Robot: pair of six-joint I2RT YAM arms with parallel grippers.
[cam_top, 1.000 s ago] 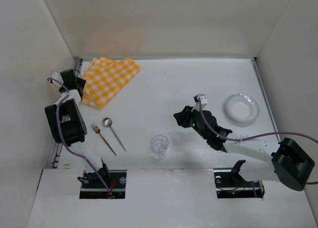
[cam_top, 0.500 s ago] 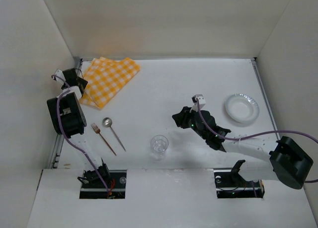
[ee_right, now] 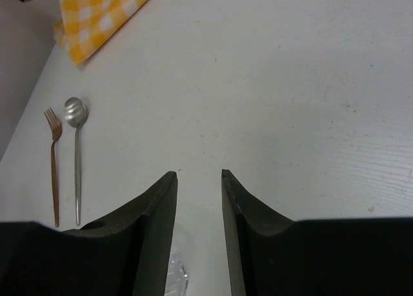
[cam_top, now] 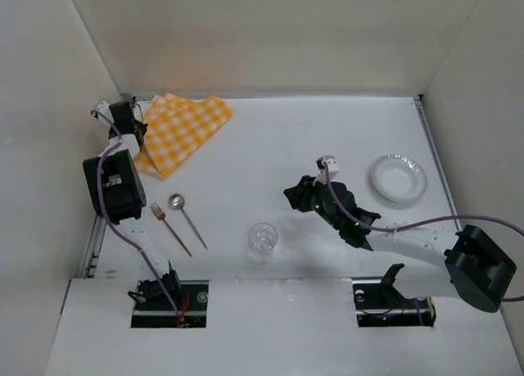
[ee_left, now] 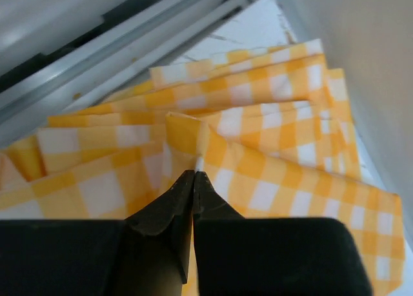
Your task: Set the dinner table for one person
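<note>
The white dinner table (cam_top: 270, 147) carries an orange-and-white checked cloth (cam_top: 184, 130) at its far left corner. My left gripper (cam_top: 129, 124) sits at the cloth's left edge; in the left wrist view its jaws (ee_left: 193, 174) are shut on a raised fold of the cloth (ee_left: 258, 148). My right gripper (cam_top: 293, 194) hovers open and empty over the bare middle of the table (ee_right: 197, 173). A clear glass (cam_top: 262, 241) stands just in front of it. A copper fork (cam_top: 169, 228) and a silver spoon (cam_top: 187, 220) lie side by side at the front left.
A small white plate (cam_top: 399, 178) sits at the right side. Metal rails (ee_left: 129, 44) run along the table's left edge beside the cloth. White walls enclose the table on three sides. The right wrist view also shows the fork (ee_right: 53, 160), spoon (ee_right: 75, 141) and cloth (ee_right: 97, 12).
My left gripper has moved toward the far left corner along the cloth's edge, and the cloth's near edge has shifted slightly with it. The right arm has barely moved.
</note>
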